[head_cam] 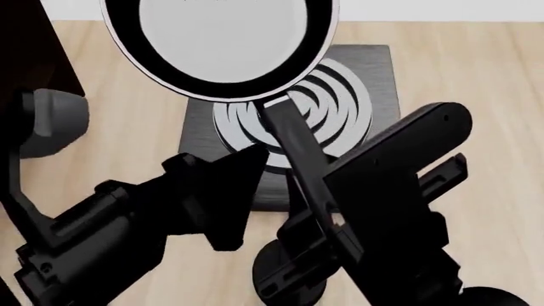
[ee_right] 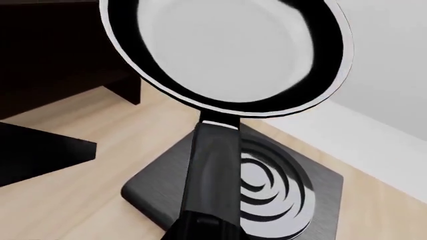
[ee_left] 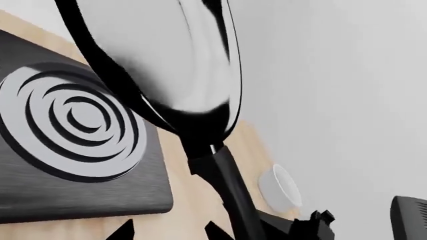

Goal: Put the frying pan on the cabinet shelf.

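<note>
The frying pan (head_cam: pixel 216 44) is being held in the air above the hob plate (head_cam: pixel 357 83), gripped by its handle in the right gripper (head_cam: pixel 327 220). With so long a lever, the pan could be tilted or knocked against the cabinet (ee_right: pixel 60 55) if swung carelessly. The left gripper (head_cam: pixel 223 191) is being kept beside the handle; its state cannot be told.

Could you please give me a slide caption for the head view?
Right hand lifts the frying pan above the hob plate.
</note>
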### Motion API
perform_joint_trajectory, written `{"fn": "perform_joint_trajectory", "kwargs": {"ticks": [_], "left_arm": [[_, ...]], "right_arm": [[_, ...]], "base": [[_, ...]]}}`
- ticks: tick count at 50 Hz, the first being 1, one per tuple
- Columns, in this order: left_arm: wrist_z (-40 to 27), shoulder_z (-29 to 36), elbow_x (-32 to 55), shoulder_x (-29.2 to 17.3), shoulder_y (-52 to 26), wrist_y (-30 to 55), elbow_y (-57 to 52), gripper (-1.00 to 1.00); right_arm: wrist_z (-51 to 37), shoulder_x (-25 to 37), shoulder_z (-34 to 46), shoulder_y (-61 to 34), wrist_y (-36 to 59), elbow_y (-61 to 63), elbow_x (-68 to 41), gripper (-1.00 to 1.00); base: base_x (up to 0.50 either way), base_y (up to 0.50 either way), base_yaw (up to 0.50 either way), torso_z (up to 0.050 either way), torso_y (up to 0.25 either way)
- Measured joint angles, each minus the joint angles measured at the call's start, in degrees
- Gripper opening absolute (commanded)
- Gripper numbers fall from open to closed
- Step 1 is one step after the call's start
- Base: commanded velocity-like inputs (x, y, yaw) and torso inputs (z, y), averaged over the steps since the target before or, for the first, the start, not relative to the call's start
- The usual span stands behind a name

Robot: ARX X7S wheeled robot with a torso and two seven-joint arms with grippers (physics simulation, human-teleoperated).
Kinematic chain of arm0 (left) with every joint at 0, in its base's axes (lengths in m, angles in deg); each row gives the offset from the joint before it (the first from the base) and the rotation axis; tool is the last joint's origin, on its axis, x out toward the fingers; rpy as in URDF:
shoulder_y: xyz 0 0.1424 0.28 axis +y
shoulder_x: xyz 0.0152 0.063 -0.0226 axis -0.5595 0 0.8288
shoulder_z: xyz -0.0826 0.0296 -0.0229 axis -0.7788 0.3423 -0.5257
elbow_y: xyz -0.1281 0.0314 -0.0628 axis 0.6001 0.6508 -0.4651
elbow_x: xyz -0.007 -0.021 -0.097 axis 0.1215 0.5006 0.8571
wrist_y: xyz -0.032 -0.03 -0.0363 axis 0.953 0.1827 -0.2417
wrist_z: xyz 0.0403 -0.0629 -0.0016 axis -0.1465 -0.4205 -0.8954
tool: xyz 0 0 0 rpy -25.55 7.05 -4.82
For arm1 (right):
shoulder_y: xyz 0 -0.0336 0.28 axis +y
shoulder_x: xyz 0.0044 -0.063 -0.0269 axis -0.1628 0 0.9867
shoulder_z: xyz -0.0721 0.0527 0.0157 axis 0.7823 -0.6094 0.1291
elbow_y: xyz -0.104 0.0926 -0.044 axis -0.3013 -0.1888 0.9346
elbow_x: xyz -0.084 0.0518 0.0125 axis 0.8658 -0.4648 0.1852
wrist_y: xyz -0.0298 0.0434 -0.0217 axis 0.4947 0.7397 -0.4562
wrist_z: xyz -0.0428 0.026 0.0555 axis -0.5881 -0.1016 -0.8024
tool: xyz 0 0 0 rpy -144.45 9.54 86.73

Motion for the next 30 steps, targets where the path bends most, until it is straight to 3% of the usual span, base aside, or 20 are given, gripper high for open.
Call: {"fn": "perform_joint_trajectory", "kwargs": {"ticks": [14, 30], "left_arm": [[1.37, 5.06, -1.22, -0.48, 0.66, -13.86, 2.55, 1.0], [2.36, 10.2, 0.16, -1.46, 2.85, -20.33, 4.05, 1.0]], "right_arm": [[-0.27, -0.12, -0.66, 0.54, 0.3, 1.3, -1.03, -1.0], [-0.85, -0.1, -0.76, 1.05, 0.21, 2.01, -1.88, -1.0]], "base": [[0.0, 0.0, 0.0, 0.001, 0.001], [0.0, 0.0, 0.0, 0.0, 0.002]]}}
